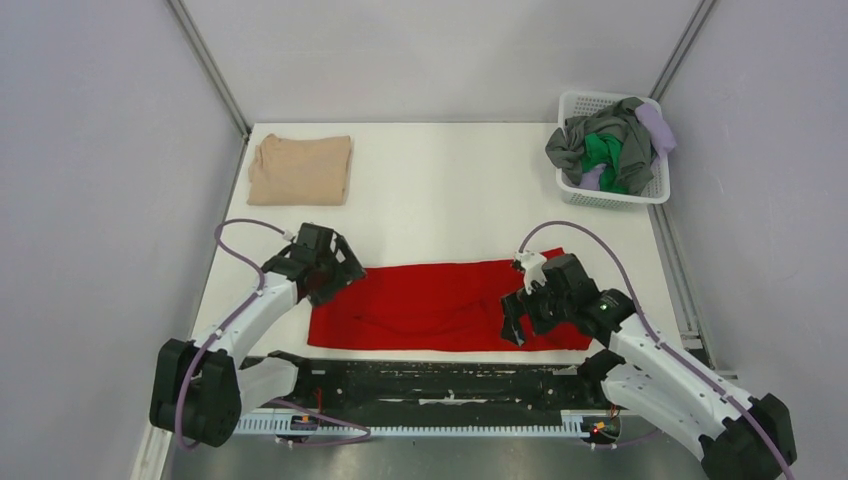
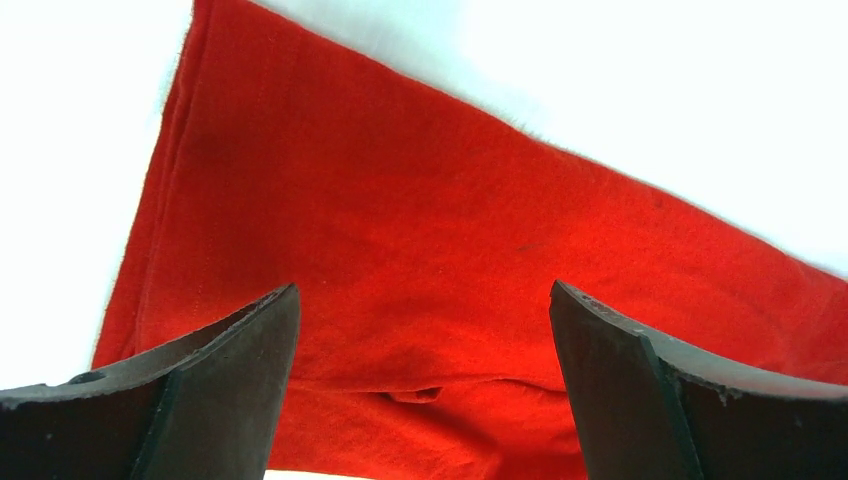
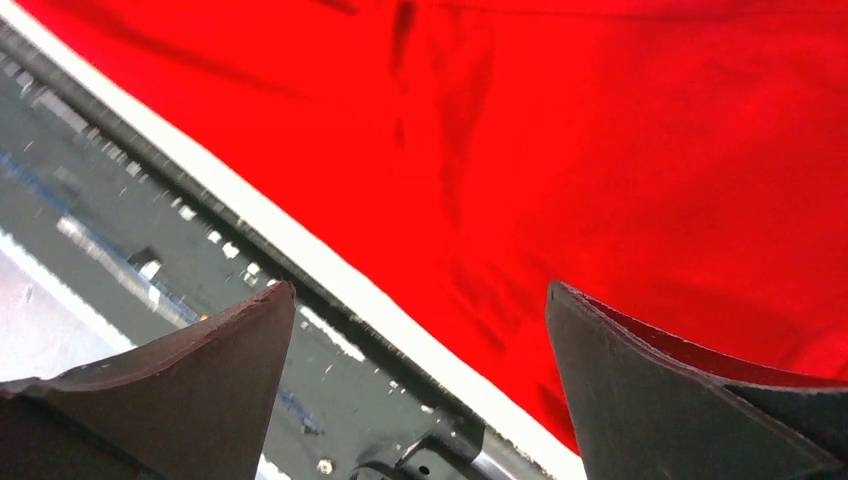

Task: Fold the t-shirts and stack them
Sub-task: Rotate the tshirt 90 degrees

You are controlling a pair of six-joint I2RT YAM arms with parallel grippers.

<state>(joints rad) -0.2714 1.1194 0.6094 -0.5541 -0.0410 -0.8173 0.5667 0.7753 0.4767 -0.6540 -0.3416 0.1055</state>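
Top, left-wrist and right-wrist views of a white desk (image 1: 450,200) with two arms mounted at its near edge. The red t-shirt (image 1: 440,305) lies flat as a wide band along the near side of the desk, its long axis running left to right, with shallow creases near its middle. The left hand (image 1: 338,275) is over the left end of this shirt. In the wrist view its two dark fingers (image 2: 230,370) are spread wide apart with nothing between them but the red cloth below, so the hand is released. The right hand (image 1: 514,327) is over the near right part of the same shirt. It is likewise released, with both fingers (image 3: 640,380) parted and empty: one lies over the red cloth, the other over the black rail (image 1: 430,375) that borders the desk's near edge. Whether either hand touches the cloth cannot be told. The beige t-shirt (image 1: 300,170) lies folded into a neat rectangle at the far left corner of the desk, well apart from the red one. A white mesh basket (image 1: 655,192) stands at the far right corner and holds a crumpled heap comprising the grey t-shirt (image 1: 578,142), the green t-shirt (image 1: 603,153) and the lavender t-shirt (image 1: 657,128), the last draped over the basket's right rim.
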